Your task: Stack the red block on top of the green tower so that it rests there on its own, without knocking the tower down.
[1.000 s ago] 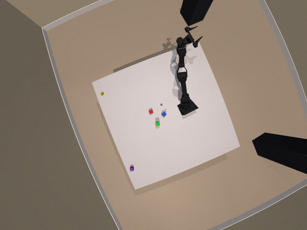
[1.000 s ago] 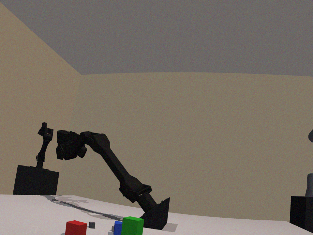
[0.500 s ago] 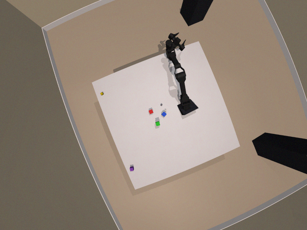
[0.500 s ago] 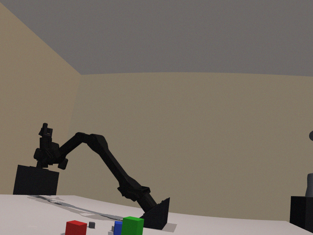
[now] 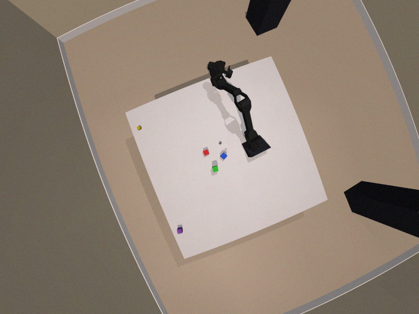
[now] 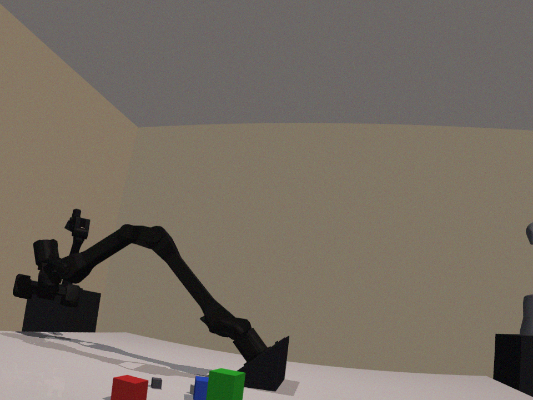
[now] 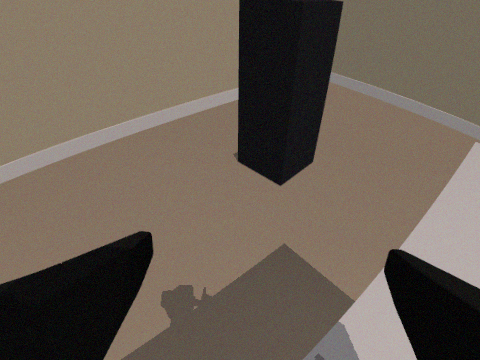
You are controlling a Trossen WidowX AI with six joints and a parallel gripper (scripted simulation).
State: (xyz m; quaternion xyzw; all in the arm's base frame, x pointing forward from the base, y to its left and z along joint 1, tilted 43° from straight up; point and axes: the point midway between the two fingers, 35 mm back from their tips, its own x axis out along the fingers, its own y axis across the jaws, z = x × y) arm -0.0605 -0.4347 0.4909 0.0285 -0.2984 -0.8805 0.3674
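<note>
The red block (image 5: 206, 152) (image 6: 129, 388) sits alone on the white table top (image 5: 257, 203). The green tower (image 5: 215, 168) (image 6: 225, 385) stands upright close by and rises higher than the red block. Nothing rests on its top. Its lower part is cut off in the exterior view. My gripper (image 7: 269, 253) (image 6: 46, 290) is open and empty, its black fingers wide apart in the wrist view. It is raised near the table's far edge, well away from both the red block and the tower. Neither of them shows in the wrist view.
A blue block (image 5: 223, 155) (image 6: 201, 387) sits beside the tower, towards the arm base (image 5: 256, 146). A small grey cube (image 5: 220, 142) (image 6: 156, 382) and a tiny pale piece (image 5: 225, 150) are nearby. A yellow cube (image 5: 139, 127) and a purple block (image 5: 179, 230) lie near the table's edge.
</note>
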